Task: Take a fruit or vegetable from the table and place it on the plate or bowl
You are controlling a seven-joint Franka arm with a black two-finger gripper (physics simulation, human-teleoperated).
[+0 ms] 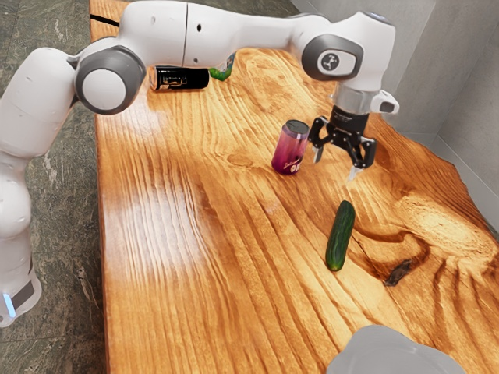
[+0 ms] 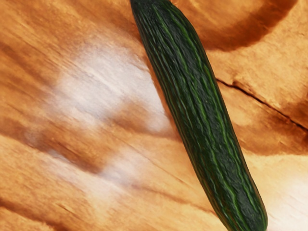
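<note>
Cucumber (image 1: 340,235), dark green and long, lies flat on a glossy wooden bench (image 1: 203,257), closer to the bench's wavy edge at the exterior view's right than to the straight edge at its left. One end of it points toward the far edge of the bench and the other toward the near edge. A black gripper (image 1: 336,167) hangs in the air above the bench, beyond the cucumber's far end and clear of it. Its two fingers are spread apart with nothing between them. The gripper belongs to a white arm (image 1: 234,35) that reaches across from the exterior view's upper left. A purple can (image 1: 290,147) stands on the bench just beside the gripper, on the side toward the exterior view's left, leaning slightly. A black can (image 1: 179,78) lies on its side near the bench's far edge, partly behind the arm, with a green object (image 1: 222,72) next to it that is too hidden to identify. A pale grey dish (image 1: 390,354), either a plate or a bowl, sits at the bench's near edge, well apart from the cucumber. A dark knot (image 1: 399,272) marks the wood near the cucumber's near end. In the wrist view the cucumber (image 2: 199,115) shows ridged, striped skin and runs diagonally across the wood grain beneath the hand.
</note>
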